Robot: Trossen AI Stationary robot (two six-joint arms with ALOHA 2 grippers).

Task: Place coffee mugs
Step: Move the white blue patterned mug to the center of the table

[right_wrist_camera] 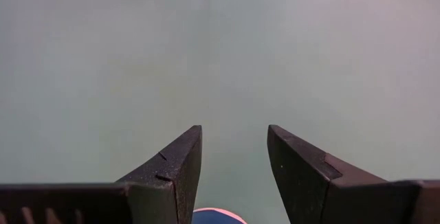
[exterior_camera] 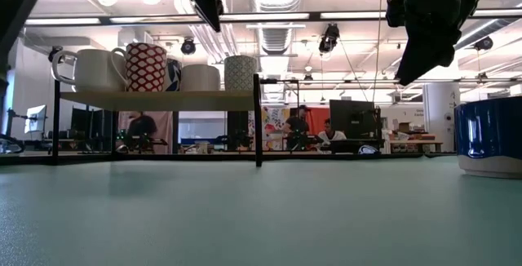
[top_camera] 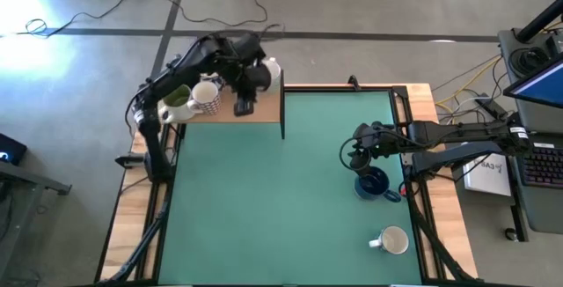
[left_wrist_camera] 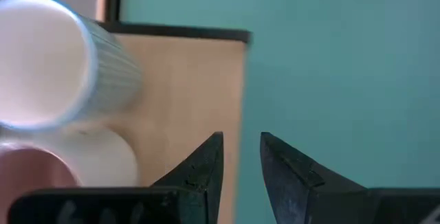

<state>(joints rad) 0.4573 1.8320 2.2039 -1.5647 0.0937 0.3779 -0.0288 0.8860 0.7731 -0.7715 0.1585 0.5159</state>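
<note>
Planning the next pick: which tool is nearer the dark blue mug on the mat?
Right. The right tool hangs open just above and beside the dark blue mug; the left tool is far across the table, over the wooden shelf.

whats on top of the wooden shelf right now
On the wooden shelf stands a row of mugs, among them a red-patterned mug and a ribbed mug. The left gripper hides part of the row from above.

Left claw [left_wrist_camera: 241,157]: hanging raised, fingers slightly parted, gripping nothing.
Right claw [right_wrist_camera: 234,154]: hovering, fingers partly open, pointing downward.
</note>
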